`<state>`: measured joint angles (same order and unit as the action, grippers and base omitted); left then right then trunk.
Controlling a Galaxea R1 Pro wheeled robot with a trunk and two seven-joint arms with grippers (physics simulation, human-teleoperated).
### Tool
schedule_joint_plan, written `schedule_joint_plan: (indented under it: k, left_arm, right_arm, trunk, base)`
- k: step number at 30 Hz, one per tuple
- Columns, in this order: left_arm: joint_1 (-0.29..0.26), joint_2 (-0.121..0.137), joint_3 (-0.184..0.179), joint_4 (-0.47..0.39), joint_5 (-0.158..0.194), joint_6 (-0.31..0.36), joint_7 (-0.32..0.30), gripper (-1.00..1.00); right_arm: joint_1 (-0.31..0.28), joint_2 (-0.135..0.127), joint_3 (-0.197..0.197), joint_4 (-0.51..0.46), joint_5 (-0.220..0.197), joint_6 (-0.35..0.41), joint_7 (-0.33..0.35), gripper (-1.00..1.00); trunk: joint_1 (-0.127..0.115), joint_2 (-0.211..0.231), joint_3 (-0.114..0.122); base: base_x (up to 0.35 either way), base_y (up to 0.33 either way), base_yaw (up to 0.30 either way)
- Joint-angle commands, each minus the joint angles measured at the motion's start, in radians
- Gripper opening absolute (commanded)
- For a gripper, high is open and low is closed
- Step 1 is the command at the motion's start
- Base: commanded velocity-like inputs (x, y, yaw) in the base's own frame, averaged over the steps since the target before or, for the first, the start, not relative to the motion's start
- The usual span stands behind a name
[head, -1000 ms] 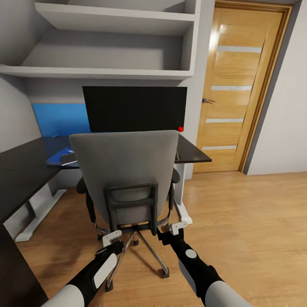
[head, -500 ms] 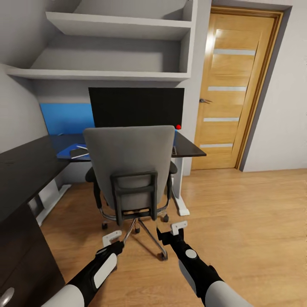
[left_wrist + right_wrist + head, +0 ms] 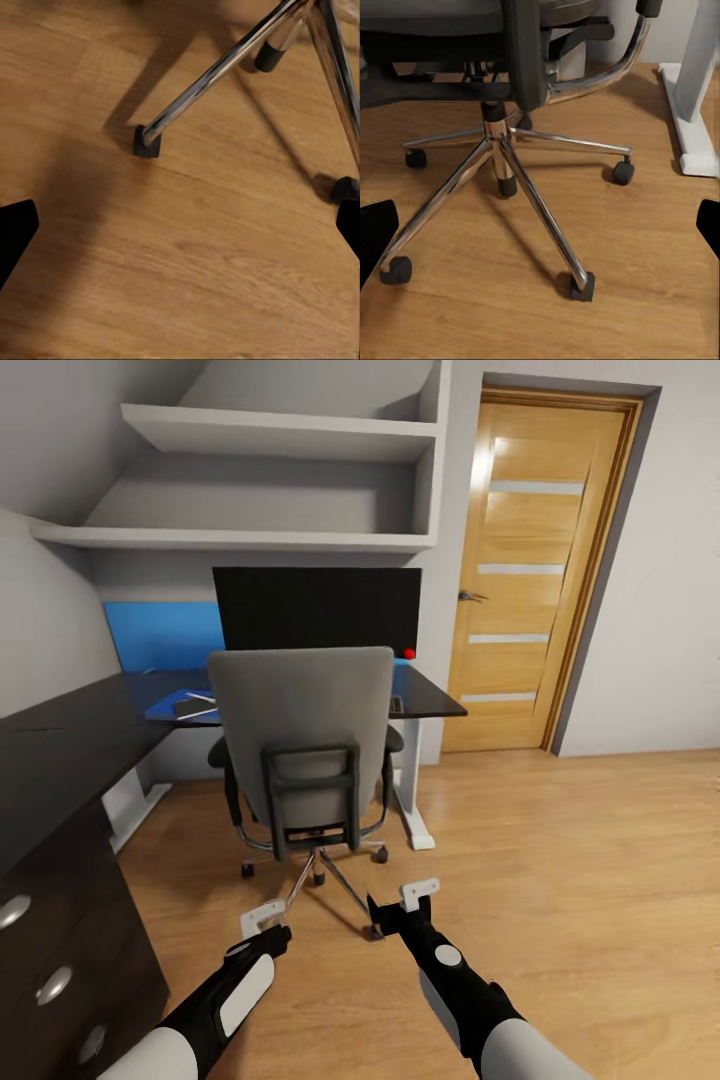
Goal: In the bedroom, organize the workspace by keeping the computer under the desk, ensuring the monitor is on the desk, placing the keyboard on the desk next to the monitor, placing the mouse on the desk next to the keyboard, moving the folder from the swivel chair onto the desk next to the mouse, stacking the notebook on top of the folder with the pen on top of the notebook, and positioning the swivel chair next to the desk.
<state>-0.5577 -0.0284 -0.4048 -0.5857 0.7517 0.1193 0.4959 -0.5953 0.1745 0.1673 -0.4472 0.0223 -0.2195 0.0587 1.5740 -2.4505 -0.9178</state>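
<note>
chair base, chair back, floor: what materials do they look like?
Swivel chair base: looks like polished chrome metal; its legs show bright mirror-like streaks, with black castors.
Chair back: matte grey, probably fabric or plastic; flat and without shine, so the render leaves it open.
Floor: light wood planks or laminate; grain lines and plank seams show, with a soft satin sheen.

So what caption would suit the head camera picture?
Both open grippers, left and right, behind the swivel chair facing the monitor on the desk.

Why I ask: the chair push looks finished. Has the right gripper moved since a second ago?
Yes. The right gripper has drawn back from the desk's white leg, along with the camera.
</note>
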Motion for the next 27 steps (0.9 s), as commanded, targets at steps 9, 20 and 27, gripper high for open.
schedule_joint_plan:
  k: [9, 20, 27]
  left_arm:
    - [-0.001, -0.001, -0.006, -0.002, 0.003, 0.003, 0.009, 1.0]
    - [-0.001, 0.001, -0.004, -0.002, 0.007, 0.007, 0.006, 1.0]
    - [-0.001, 0.001, -0.002, -0.003, 0.004, 0.006, 0.014, 1.0]
  right_arm:
    - [0.0, 0.0, 0.0, 0.001, 0.002, -0.003, 0.001, 1.0]
    - [-0.001, 0.0, 0.0, 0.001, 0.002, -0.004, 0.001, 1.0]
    - [0.0, 0.0, 0.0, 0.0, 0.004, -0.004, -0.001, 1.0]
  trunk:
    - [-0.024, 0.042, 0.018]
    - [-0.066, 0.119, 0.052]
    - [-0.093, 0.168, 0.074]
  base:
    - [-0.298, -0.192, 0.0]
    - [-0.312, -0.11, 0.0]
    - [-0.105, -0.003, 0.0]
